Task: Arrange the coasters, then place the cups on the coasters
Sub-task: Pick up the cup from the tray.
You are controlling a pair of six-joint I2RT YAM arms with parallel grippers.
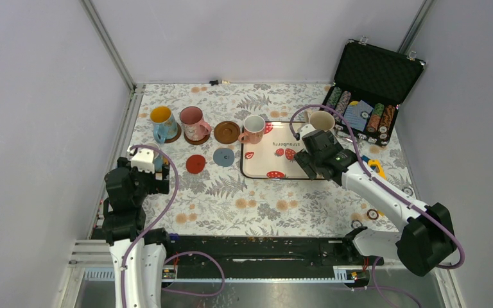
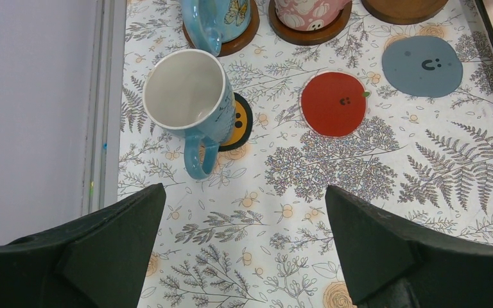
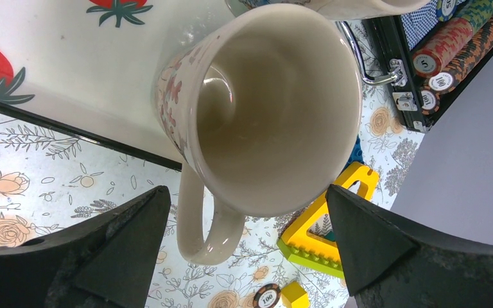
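**Both arms parked over mugs, nothing gripped**

My left arm is folded up tight near its base at the left side of the surface [image 1: 250, 199], wrist tipped down. The left fingers [image 2: 103, 256] are spread wide with nothing in them. Just ahead of them the white-and-blue mug [image 2: 189, 102] stands upright on the black-and-orange coaster [image 2: 242, 122]. The red coaster [image 2: 333, 104] and grey-blue coaster [image 2: 422, 65] lie bare nearby.

My right arm is stretched out diagonally to the right end of the strawberry tray [image 1: 257, 163]. The right fingers [image 3: 411, 256] are spread wide too and empty. A cream floral mug [image 3: 263, 109] stands ahead between them at the tray's edge, and they aren't touching it.
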